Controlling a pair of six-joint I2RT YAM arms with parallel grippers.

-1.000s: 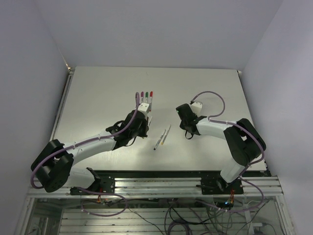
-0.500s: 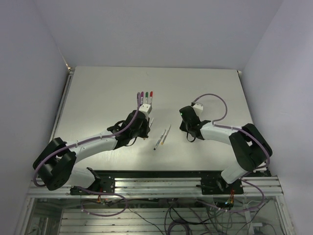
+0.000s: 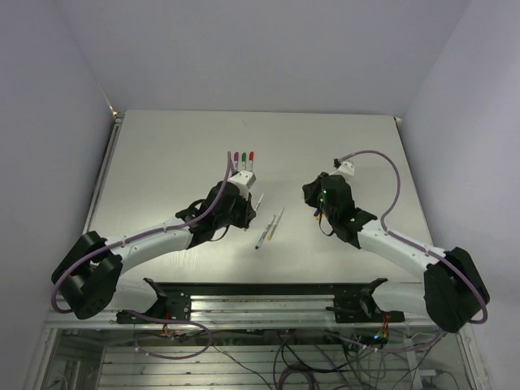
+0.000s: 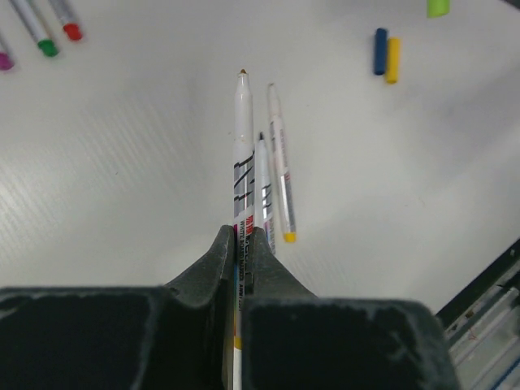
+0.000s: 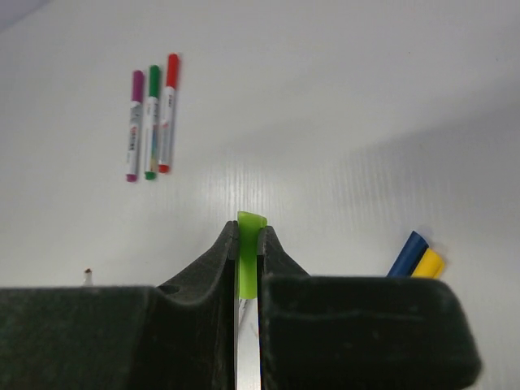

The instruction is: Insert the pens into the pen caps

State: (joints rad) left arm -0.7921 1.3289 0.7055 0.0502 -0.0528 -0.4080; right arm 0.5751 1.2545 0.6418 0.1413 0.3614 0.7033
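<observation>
My left gripper (image 4: 241, 231) is shut on a whitish pen (image 4: 242, 146) and holds it above the table with its bare tip pointing forward. Two more uncapped pens (image 4: 272, 179) lie side by side just beneath it; they also show in the top view (image 3: 270, 227). My right gripper (image 5: 248, 229) is shut on a light green cap (image 5: 249, 244). A dark blue cap (image 5: 408, 252) and a yellow cap (image 5: 430, 264) lie together on the table to its right. In the top view the left gripper (image 3: 246, 205) and right gripper (image 3: 313, 195) face each other across the two pens.
Three capped pens, magenta, green and red (image 3: 243, 157), lie in a row at the table's middle; they also show in the right wrist view (image 5: 152, 122). The table's front edge with its metal rail (image 3: 268, 286) runs close in front of the loose pens.
The right arm has swung out to the right, its gripper rising with the green cap. The left gripper has edged right with its pen.
</observation>
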